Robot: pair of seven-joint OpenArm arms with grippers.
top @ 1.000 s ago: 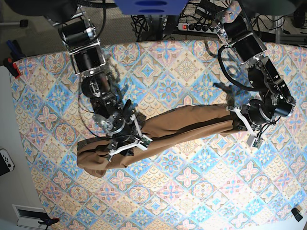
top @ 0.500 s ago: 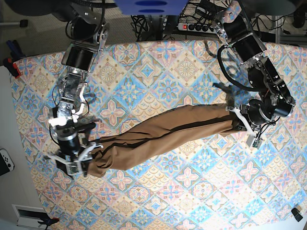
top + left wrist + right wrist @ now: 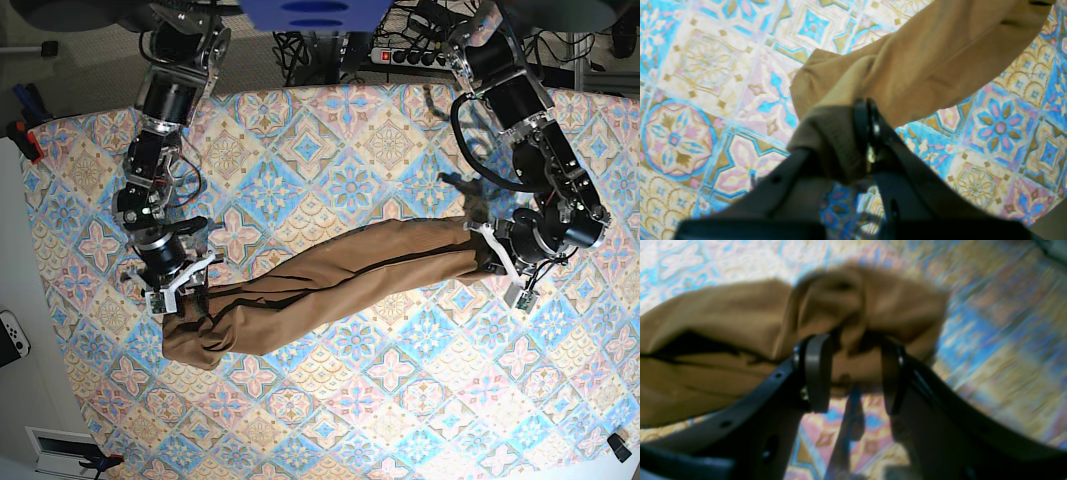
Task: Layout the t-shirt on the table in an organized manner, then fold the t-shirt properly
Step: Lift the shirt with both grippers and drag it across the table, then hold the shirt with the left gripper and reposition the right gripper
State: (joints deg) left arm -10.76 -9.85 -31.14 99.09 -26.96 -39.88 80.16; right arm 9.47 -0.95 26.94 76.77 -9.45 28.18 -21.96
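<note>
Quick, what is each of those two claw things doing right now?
Left tool: shut on one end of the t-shirt.
Right tool: part open over a bunch of fabric at the shirt's other end.

Pastel tile-patterned table (image 3: 400,400), tan t-shirt (image 3: 340,275) stretched lengthwise across it

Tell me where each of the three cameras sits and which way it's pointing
Base: overhead, looking straight down at the table; both arms show, only the left holding the t-shirt.
Left wrist: rides behind the left gripper, looking down along it at the pinched shirt end.
Right wrist: behind the right gripper, blurred, looking at bunched fabric beyond its pads.
Shared: all show the t-shirt and the patterned cloth.
</note>
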